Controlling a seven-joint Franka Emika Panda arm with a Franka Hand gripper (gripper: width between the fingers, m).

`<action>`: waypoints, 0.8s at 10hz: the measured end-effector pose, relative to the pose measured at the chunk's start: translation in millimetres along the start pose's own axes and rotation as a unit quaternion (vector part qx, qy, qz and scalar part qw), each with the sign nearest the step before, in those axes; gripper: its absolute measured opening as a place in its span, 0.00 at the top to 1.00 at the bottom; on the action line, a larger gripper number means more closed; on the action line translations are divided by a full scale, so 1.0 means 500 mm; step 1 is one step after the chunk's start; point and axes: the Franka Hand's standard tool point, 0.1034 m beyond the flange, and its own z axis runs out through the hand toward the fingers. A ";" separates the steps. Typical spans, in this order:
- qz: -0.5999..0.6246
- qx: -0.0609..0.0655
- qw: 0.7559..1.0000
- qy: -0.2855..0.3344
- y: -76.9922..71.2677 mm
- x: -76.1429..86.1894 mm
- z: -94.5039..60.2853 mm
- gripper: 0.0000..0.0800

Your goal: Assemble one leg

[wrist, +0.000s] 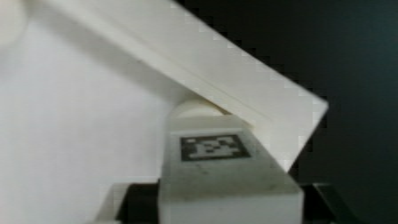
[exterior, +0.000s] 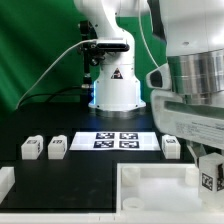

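Observation:
My gripper [exterior: 211, 180] hangs at the exterior view's right, over the right end of the large white tray-like base [exterior: 150, 187]. It is shut on one leg [exterior: 210, 176], a small white block with a black marker tag on its face. In the wrist view the leg [wrist: 215, 150] sits between my dark fingers [wrist: 146, 203], and my gripper [wrist: 222, 208] holds it just over the base [wrist: 98, 110], close to its angled corner. Three more legs lie on the black table: two at the left [exterior: 31, 148] [exterior: 57, 146] and one at the right [exterior: 172, 146].
The marker board [exterior: 118, 140] lies in the middle of the table in front of the robot's base [exterior: 115, 85]. Another white part [exterior: 5, 181] shows at the left edge. Black table [wrist: 338, 50] shows beyond the base's corner.

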 end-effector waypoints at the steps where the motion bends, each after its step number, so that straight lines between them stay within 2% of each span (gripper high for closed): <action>1: 0.071 0.001 0.997 -0.007 0.001 -0.001 0.005 0.63; 3: 0.115 0.007 0.993 -0.015 0.002 -0.001 0.005 0.63; 6: 0.061 0.007 0.998 -0.014 0.002 -0.004 0.006 0.63; 7: -0.024 0.011 1.000 -0.013 0.000 -0.010 0.012 0.53; 8: -0.139 0.003 0.990 -0.011 -0.002 -0.011 0.010 0.53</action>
